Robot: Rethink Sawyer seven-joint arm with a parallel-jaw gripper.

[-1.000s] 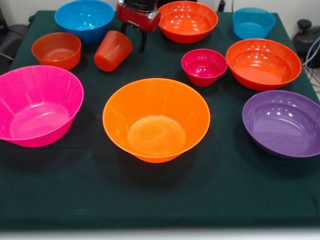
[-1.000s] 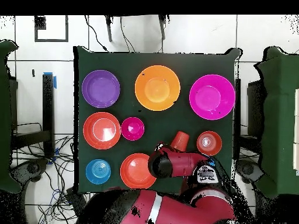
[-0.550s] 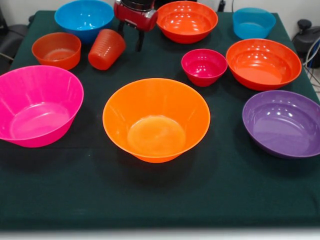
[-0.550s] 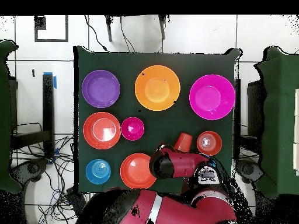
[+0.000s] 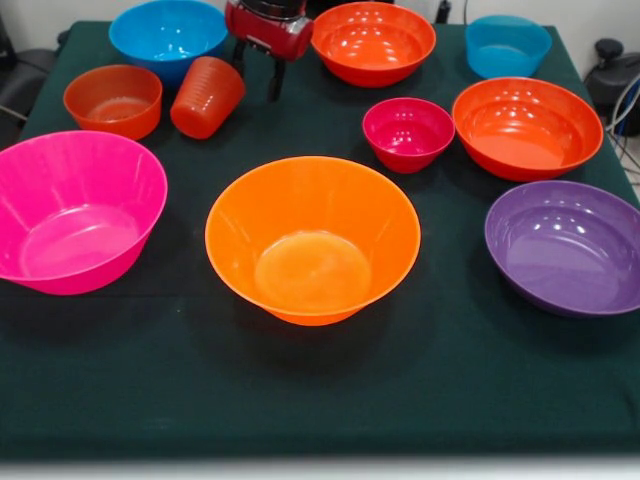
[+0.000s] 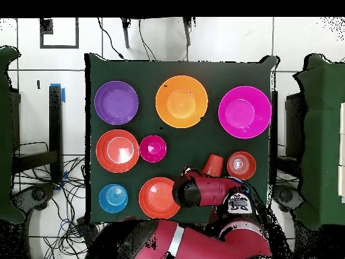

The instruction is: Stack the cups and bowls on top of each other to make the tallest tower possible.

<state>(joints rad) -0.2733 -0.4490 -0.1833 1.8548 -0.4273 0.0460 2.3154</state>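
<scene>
The orange-red cup (image 5: pixel 207 97) (image 6: pixel 213 164) leans over at the far left, between the small orange bowl (image 5: pixel 113 100) and my gripper (image 5: pixel 256 68). The gripper is open; one finger is against the cup's rim and nothing sits between the fingers. The large yellow-orange bowl (image 5: pixel 312 240) (image 6: pixel 181 101) stands alone and empty at the middle. Around it are the big pink bowl (image 5: pixel 75 210), the purple bowl (image 5: pixel 565 245), the small orange bowl, two large orange-red bowls (image 5: pixel 526 125) (image 5: pixel 375 42), a small magenta bowl (image 5: pixel 408 132) and two blue bowls (image 5: pixel 168 38) (image 5: pixel 507 45). No vessel sits on another.
A dark green cloth (image 5: pixel 320 400) covers the table. In the overhead view my arm (image 6: pixel 202 192) covers the table edge beside the far orange-red bowl (image 6: pixel 160 197). Cables and chairs ring the table.
The gripper has shifted a little to the left in the front view, and the tilted cup has slid left with it, closer to the small orange bowl.
</scene>
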